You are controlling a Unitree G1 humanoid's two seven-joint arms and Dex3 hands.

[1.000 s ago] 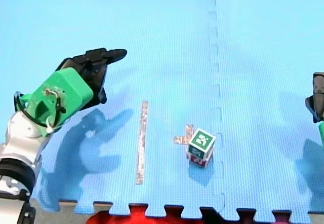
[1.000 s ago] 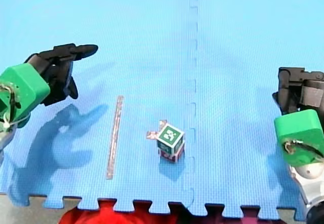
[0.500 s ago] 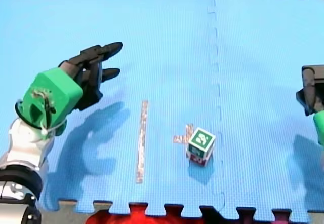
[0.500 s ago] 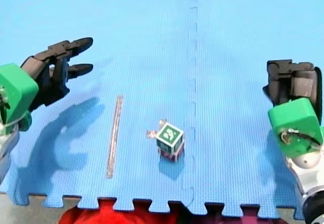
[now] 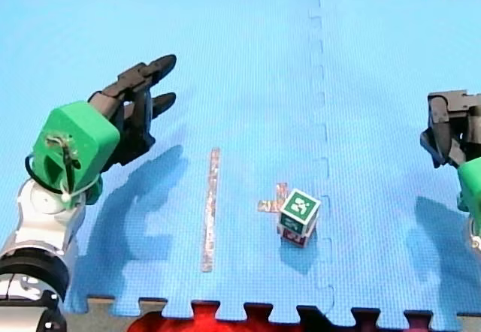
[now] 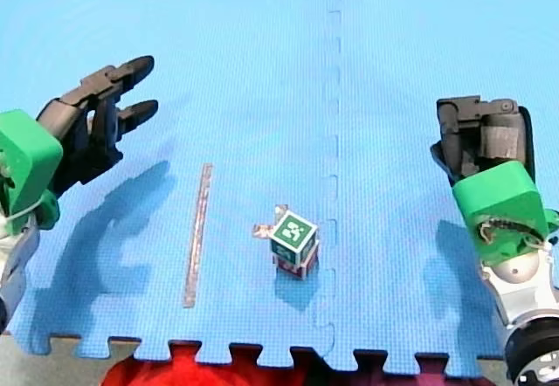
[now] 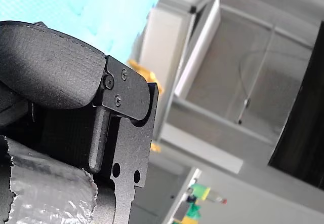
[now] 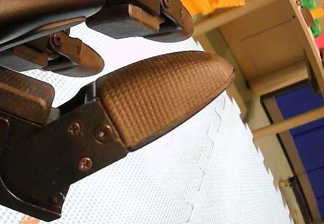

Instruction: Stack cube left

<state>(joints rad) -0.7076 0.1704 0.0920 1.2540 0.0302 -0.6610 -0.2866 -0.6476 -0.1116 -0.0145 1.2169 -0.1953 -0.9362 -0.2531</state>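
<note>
1. Left hand (image 5: 137,110): positioned over the left part of the blue interlocking foam mat (image 6: 262,72). Fingers extended, not curled; nothing held. Against the frame one second earlier, this hand has turned and shifted slightly farther from the mat's near edge.

2. Right hand (image 6: 480,137): positioned over the right part of the mat. Fingers curled in on themselves; nothing held. Against the earlier frames, it has travelled inward from the right border toward the centre.

3. Each hand stands well apart from the cubes, with bare mat between them.

4. Cubes, count two, stacked. The green cube with a white patterned top face (image 6: 294,236) sits on the red cube (image 6: 295,268). The stack stands near the front of the mat, just left of the toothed seam (image 6: 336,98) joining the two mat tiles. Its position matches the earlier frames.

5. Tape marks, count two. One long silver tape strip (image 6: 197,233) runs front to back, between the left hand and the stack. One short crossed silver tape piece (image 6: 265,227) lies just beside the stack, on the side toward the long strip.

6. A red surface (image 6: 201,375) shows beyond the mat's near edge.

7. In the second wrist view, a textured finger pad (image 8: 162,92) hangs above the mat
</note>
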